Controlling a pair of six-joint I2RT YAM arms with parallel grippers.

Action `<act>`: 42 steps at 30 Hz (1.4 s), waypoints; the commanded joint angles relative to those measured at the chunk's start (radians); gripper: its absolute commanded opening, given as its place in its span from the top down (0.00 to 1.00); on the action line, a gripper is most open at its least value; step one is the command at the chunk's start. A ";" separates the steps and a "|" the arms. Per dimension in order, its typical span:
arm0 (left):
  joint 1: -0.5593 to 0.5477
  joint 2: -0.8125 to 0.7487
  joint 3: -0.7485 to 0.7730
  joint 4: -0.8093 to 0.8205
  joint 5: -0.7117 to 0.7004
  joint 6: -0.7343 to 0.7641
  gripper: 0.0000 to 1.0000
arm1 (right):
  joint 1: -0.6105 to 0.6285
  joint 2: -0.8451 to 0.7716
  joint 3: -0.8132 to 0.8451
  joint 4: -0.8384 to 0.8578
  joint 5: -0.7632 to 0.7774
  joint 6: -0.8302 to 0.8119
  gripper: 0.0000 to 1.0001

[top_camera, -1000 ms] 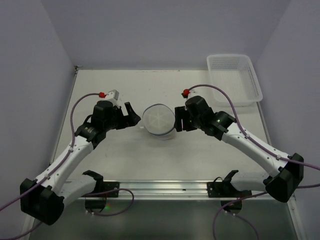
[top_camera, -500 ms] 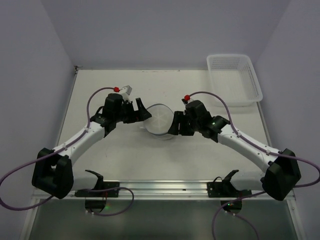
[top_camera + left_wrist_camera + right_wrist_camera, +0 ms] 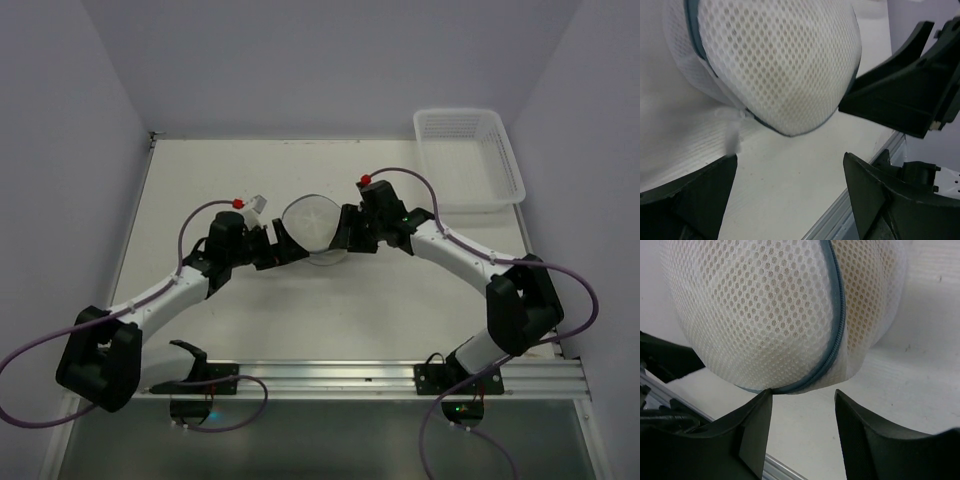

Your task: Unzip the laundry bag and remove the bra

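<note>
The laundry bag (image 3: 312,228) is a round dome of white mesh with a blue-grey zip band, in the middle of the table. It fills the left wrist view (image 3: 775,65) and the right wrist view (image 3: 770,315), where the zip (image 3: 836,335) curves down its side. Something pale shows dimly through the mesh; the bra itself is hidden. My left gripper (image 3: 283,246) is open at the bag's left side. My right gripper (image 3: 347,232) is open at its right side, its left fingertip (image 3: 762,400) touching the bag's lower rim.
A white plastic lattice basket (image 3: 470,160) stands at the back right of the table. An aluminium rail (image 3: 330,375) runs along the near edge. Purple cables loop off both arms.
Both grippers have closed in on the bag from either side. The bag has shifted a little toward the back and now sits tipped up between them.
</note>
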 commanded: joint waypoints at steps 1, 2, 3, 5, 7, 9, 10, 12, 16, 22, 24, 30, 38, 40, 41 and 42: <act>-0.033 -0.032 -0.042 0.132 0.057 -0.092 0.10 | -0.041 0.018 0.072 0.038 -0.031 -0.078 0.45; -0.049 -0.032 -0.051 0.148 0.056 -0.101 0.10 | -0.050 0.021 0.080 0.038 -0.029 -0.093 0.45; -0.060 -0.029 -0.054 0.160 0.054 -0.115 0.10 | -0.053 0.026 0.086 0.037 -0.026 -0.107 0.45; -0.095 -0.019 -0.053 0.191 0.037 -0.123 0.10 | -0.061 0.029 0.106 0.030 -0.020 -0.152 0.44; -0.129 0.006 -0.048 0.215 0.031 -0.131 0.10 | -0.065 0.039 0.130 0.017 -0.002 -0.193 0.44; -0.143 0.020 -0.037 0.220 0.034 -0.140 0.10 | -0.070 0.039 0.149 0.000 0.018 -0.213 0.44; -0.145 0.015 -0.034 0.200 0.034 -0.140 0.09 | -0.077 0.032 0.153 -0.009 0.023 -0.228 0.44; -0.145 -0.029 -0.002 0.122 -0.048 -0.108 0.07 | -0.081 0.010 0.152 -0.023 0.037 -0.241 0.43; -0.131 -0.115 0.090 -0.145 -0.196 -0.016 0.02 | -0.082 -0.056 0.143 -0.060 0.063 -0.273 0.39; -0.036 -0.094 0.222 -0.336 -0.188 0.196 0.00 | -0.082 -0.181 0.088 -0.092 0.025 -0.284 0.29; 0.025 -0.045 0.266 -0.337 -0.142 0.271 0.00 | -0.082 -0.230 0.068 -0.088 0.009 -0.284 0.27; 0.093 0.185 0.438 -0.340 -0.044 0.377 0.02 | -0.084 -0.326 -0.062 -0.043 0.003 -0.284 0.25; 0.096 0.435 0.586 -0.295 0.185 0.437 0.11 | -0.082 -0.410 -0.149 -0.016 -0.008 -0.291 0.25; 0.096 0.442 0.573 -0.263 0.233 0.419 0.20 | -0.082 -0.425 -0.167 0.000 -0.014 -0.294 0.25; 0.096 0.440 0.545 -0.242 0.249 0.402 0.25 | -0.082 -0.441 -0.173 0.007 -0.017 -0.296 0.25; 0.096 0.431 0.524 -0.223 0.260 0.365 0.30 | -0.081 -0.445 -0.182 0.021 -0.026 -0.301 0.25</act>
